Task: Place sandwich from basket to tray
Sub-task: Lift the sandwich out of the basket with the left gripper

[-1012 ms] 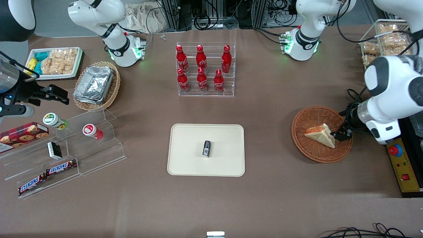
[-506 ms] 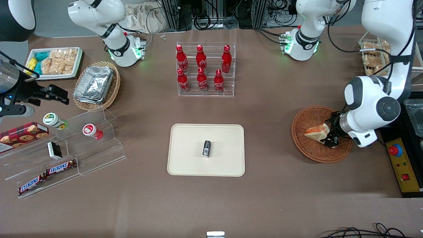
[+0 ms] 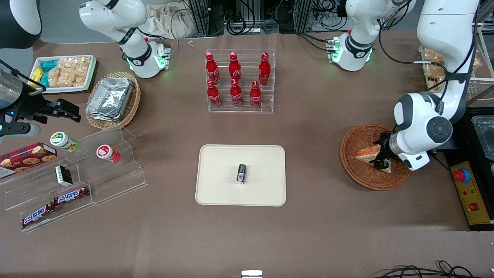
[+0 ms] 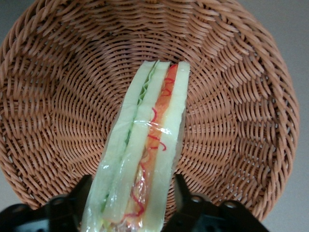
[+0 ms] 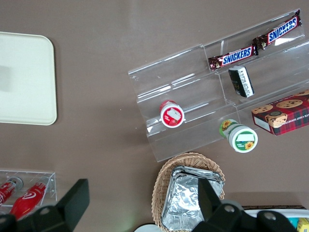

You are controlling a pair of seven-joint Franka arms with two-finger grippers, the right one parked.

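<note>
The sandwich (image 3: 364, 153) lies in the reddish-brown basket (image 3: 357, 174) toward the working arm's end of the table. In the left wrist view the sandwich (image 4: 145, 154) stands on edge, its white bread, green and orange-red layers showing, against the basket's weave (image 4: 58, 96). My left gripper (image 3: 381, 159) is down in the basket, open, with one black finger on each side of the sandwich's wide end (image 4: 131, 203); a thin gap shows at one finger (image 4: 179, 191). The cream tray (image 3: 216, 193) lies at the table's middle.
A small black box (image 3: 241, 173) stands on the tray. A clear rack of red bottles (image 3: 239, 81) is farther from the camera than the tray. A yellow control box with a red button (image 3: 467, 185) sits beside the basket.
The left arm has swung in over the basket, and the gripper has moved from the basket's rim onto the sandwich's wide end, now straddling it. The sandwich has not moved.
</note>
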